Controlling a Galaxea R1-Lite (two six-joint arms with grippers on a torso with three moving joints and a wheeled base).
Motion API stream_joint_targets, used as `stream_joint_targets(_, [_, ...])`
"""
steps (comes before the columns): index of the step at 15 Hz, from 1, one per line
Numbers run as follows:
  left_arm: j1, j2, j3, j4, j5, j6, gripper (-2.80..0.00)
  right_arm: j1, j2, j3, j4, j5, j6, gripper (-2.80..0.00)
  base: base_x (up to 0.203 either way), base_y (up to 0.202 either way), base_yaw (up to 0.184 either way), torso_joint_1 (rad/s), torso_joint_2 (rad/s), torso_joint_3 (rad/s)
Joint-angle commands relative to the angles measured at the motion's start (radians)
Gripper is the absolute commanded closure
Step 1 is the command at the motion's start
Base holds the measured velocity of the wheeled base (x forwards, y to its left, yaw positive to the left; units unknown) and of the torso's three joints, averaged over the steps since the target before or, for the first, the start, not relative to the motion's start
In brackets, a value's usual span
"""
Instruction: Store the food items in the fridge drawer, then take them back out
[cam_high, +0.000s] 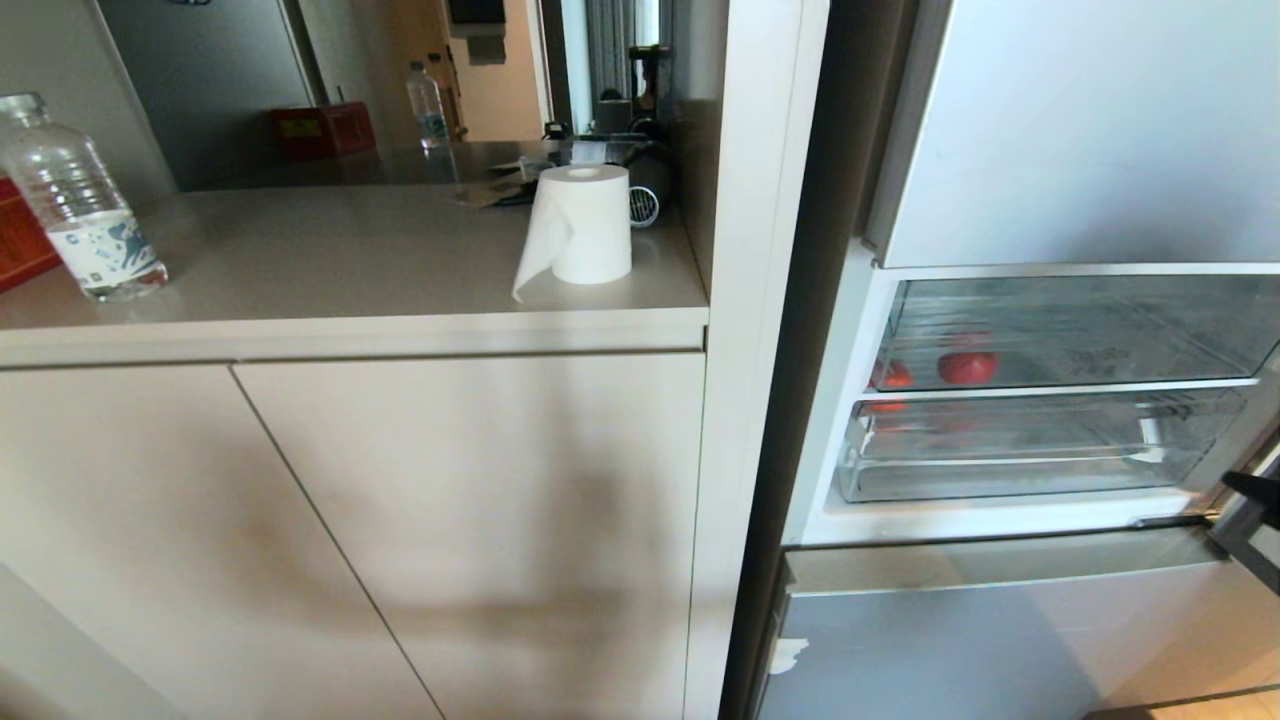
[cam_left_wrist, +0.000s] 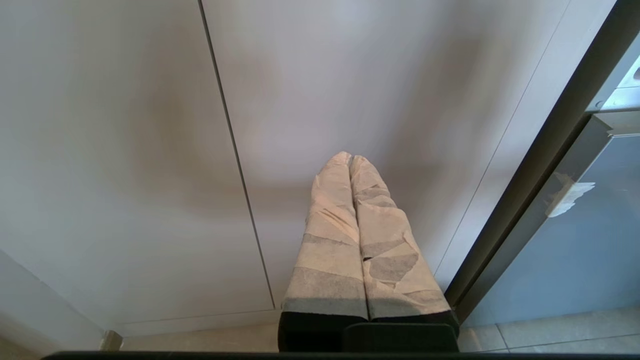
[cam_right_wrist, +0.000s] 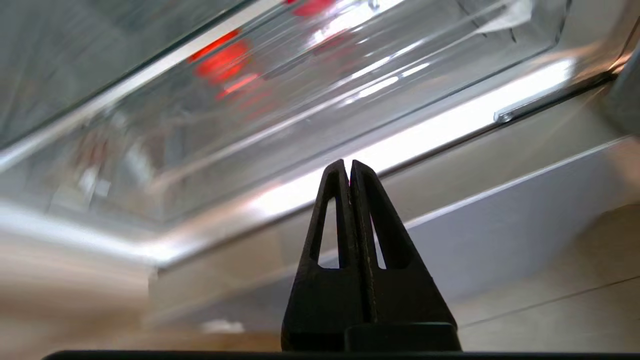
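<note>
Fridge front (cam_high: 1000, 620), right tool (cam_right_wrist: 348, 164) (pinched) angled upward

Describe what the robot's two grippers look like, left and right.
The left gripper has two long tapered fingers wrapped in pale beige tape, patchy grey showing through, on a black base. The right gripper is bare matte black plastic: two pointed triangular fingers, each with a long cut-out slot.
</note>
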Motion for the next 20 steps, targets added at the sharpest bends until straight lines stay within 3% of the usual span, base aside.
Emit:
stream_joint_targets(1, [0.000,-0.002,0.000,0.000,0.001,0.000,0.00,0.021,-0.300,0.077,0.063,0.002,-0.065,0.00,0.000,0.000,0.000,0.000,0.00,0.000])
stream_joint_targets(4, [0.000,0.000,0.000,0.000,0.001,0.000,0.00,0.189,-0.624,0.238,0.145,-0.072,-0.143,0.00,0.000,0.000,0.000,0.000,0.00,0.000])
stream_joint_targets(7, [0.000,0.000,0.000,0.001,0.001,0.000,0.00,0.436,-0.954,0.356,0.232,-0.242,-0.198,0.00,0.000,0.000,0.000,0.000,0.00,0.000])
stream_joint_targets(9, [0.000,0.000,0.000,0.000,0.001,0.000,0.00,0.544,-1.143,0.403,0.354,-0.362,-0.265,0.00,0.000,0.000,0.000,0.000,0.00,0.000])
stream_joint_targets(13, [0.000,0.000,0.000,0.001,0.001,0.000,0.00,0.605,-1.471,0.432,0.702,-0.446,-0.341,0.00,0.000,0.000,0.000,0.000,0.00,0.000])
stream_joint_targets(20, [0.000,0.000,0.000,0.000,0.001,0.000,0.00,0.616,-1.521,0.445,0.771,-0.488,-0.362,0.00,0.000,0.000,0.000,0.000,0.00,0.000])
